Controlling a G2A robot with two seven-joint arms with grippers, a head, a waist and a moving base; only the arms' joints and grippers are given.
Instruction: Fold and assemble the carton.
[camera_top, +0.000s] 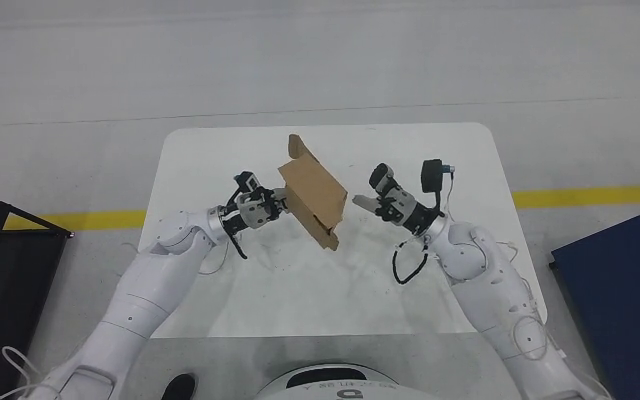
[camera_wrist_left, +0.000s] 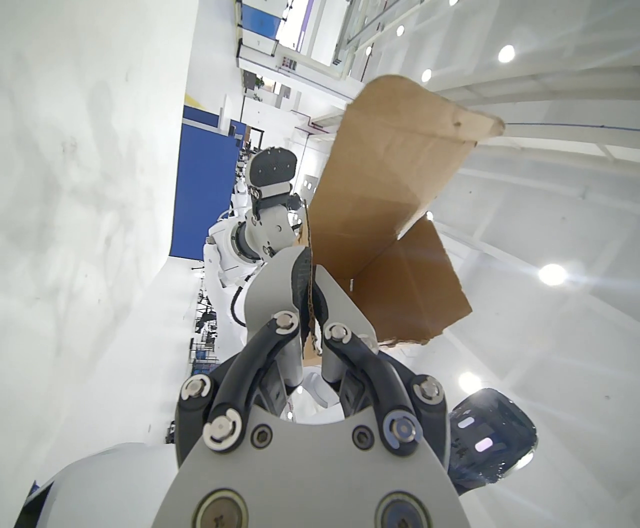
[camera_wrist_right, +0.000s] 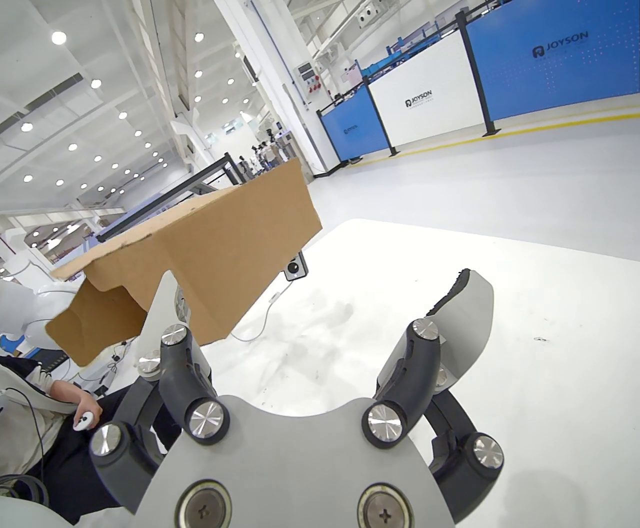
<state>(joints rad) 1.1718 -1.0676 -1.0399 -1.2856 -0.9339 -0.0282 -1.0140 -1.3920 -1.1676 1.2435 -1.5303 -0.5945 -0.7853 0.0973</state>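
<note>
The carton (camera_top: 312, 195) is held above the bench (camera_top: 440, 160), one edge pinched in the closed left tool (camera_top: 274, 206). The right tool (camera_top: 368, 190) is spread wide and empty just beside it. The carton is judged only partly opened, with no flaps yet folded shut.

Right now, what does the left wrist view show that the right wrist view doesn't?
Left wrist view: the left end effector shut on an edge of the carton, plus the panels meeting at the carton's inner fold. Right wrist view: the right end effector open with nothing between its fingers, plus the carton's plain outer face and the yellow floor line. Both: the carton, with the right end effector close beside it.
</note>
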